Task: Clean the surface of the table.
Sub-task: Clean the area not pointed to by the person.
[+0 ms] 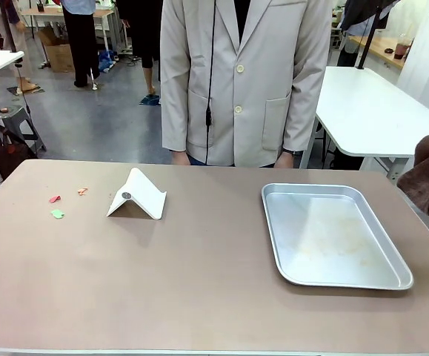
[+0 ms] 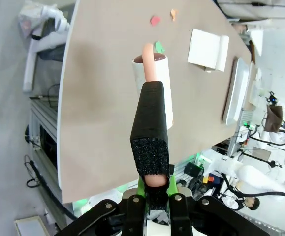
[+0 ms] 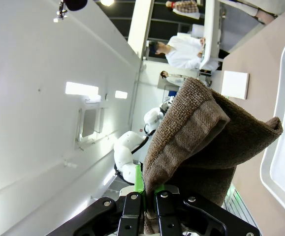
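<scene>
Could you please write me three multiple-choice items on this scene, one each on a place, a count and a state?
1. Where on the table is the metal tray? A robot's left half; B robot's right half; C far edge, middle.
2. How many small coloured scraps lie there? A one; B three; C six.
3. The right end effector is: A open; B shut on nothing; C shut on a brown cloth.
Key: B, tray lies right of the middle; B, red, orange and green bits; C, cloth clamped in it.
</scene>
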### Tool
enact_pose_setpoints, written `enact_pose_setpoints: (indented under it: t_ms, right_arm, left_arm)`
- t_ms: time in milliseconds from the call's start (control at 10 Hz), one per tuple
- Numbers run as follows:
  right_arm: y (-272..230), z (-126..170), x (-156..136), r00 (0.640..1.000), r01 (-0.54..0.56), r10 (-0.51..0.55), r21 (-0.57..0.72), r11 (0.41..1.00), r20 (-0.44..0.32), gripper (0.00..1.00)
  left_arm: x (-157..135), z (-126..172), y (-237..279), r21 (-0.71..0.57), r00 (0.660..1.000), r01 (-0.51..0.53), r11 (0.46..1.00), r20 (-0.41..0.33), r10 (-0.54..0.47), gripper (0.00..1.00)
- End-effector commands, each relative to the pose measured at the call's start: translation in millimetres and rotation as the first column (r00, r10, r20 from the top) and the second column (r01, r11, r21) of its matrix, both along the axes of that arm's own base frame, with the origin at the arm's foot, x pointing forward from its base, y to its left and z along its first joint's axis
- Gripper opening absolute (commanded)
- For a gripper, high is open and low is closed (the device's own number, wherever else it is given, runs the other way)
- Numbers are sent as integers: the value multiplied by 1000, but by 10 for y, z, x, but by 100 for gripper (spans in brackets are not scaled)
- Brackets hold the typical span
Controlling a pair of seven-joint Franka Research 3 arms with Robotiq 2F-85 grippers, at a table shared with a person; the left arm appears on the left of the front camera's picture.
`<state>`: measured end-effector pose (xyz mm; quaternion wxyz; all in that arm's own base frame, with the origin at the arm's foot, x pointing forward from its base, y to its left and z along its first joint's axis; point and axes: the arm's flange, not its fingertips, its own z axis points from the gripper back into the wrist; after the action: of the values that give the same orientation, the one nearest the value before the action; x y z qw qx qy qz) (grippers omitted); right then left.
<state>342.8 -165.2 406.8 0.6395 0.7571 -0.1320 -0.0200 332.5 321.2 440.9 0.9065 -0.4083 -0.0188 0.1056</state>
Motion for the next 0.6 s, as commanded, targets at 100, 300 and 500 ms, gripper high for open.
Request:
enact_pose_setpoints:
  t_ms: [100, 300, 500]
  right_arm:
    - [-1, 55, -16, 1000, -4, 4, 4, 1000, 0, 7]
    - [-1, 55, -16, 1000, -4, 4, 4, 1000, 0, 7]
    - [-1, 55, -16, 1000, -4, 4, 4, 1000, 0, 7]
  left_arm:
    - [100, 50, -84, 18, 1000, -3, 1000, 1, 3, 0]
    - [100, 50, -84, 18, 1000, -3, 1000, 1, 3, 0]
    - [100, 50, -84, 18, 1000, -3, 1000, 1, 3, 0]
